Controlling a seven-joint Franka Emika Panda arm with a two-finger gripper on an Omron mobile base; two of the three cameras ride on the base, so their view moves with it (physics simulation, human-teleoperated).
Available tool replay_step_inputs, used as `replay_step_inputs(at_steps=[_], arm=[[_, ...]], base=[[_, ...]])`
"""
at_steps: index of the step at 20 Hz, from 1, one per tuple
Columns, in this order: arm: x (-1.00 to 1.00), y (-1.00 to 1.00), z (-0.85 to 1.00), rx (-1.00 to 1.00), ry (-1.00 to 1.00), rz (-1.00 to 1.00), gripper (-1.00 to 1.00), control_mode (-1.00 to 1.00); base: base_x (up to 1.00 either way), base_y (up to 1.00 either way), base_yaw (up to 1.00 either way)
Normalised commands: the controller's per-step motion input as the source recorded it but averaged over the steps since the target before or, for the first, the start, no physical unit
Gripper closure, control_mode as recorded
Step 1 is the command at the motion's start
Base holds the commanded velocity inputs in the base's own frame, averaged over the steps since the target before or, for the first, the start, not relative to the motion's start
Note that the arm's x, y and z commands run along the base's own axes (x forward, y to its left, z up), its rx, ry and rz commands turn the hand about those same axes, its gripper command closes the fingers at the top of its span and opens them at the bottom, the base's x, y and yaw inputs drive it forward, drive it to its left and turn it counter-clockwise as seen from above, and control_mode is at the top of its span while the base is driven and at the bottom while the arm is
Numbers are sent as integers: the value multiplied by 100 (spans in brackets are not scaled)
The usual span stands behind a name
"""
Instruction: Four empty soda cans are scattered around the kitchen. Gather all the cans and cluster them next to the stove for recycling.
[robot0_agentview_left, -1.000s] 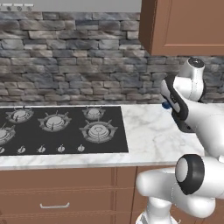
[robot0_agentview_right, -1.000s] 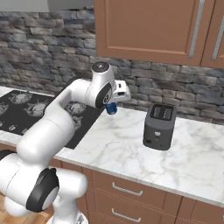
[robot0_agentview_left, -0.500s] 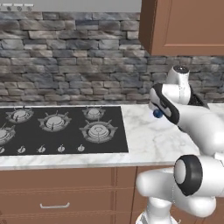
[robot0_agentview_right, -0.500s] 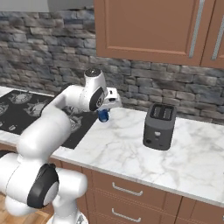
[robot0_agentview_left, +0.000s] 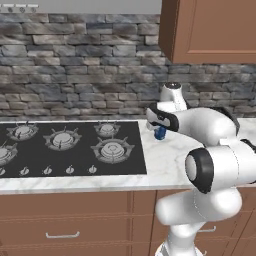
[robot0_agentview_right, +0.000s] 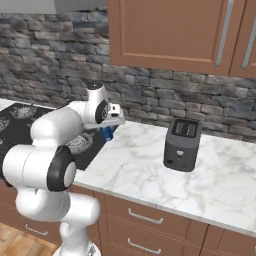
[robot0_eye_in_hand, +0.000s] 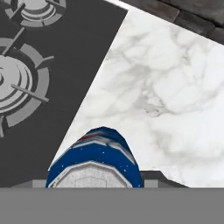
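Swung left toward the flat black gas stove (robot0_agentview_left: 70, 147), the tool (robot0_agentview_left: 159, 131) pinches a blue-and-white metal soda can (robot0_agentview_left: 160, 133) low above the marble surface (robot0_agentview_right: 150, 170); at nine o'clock, releasing tilted risks toppling onto burners.

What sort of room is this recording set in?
A home kitchen, rendered. A black gas stove is set into a marble counter, a dark toaster stands on it, and wood cabinets hang over a stone wall.
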Motion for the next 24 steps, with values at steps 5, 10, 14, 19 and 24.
replay_step_inputs(at_steps=[5,10,14,19,24], arm=[[54,2,-37,0,1,0,100,-100],[50,0,-47,0,0,0,100,-100],[23,1,-39,0,0,0,100,-100],[27,2,-36,0,1,0,100,-100],[20,3,-29,0,0,0,100,-100]], base=[[0,0,0],[0,0,0],[0,0,0],[0,0,0],[0,0,0]])
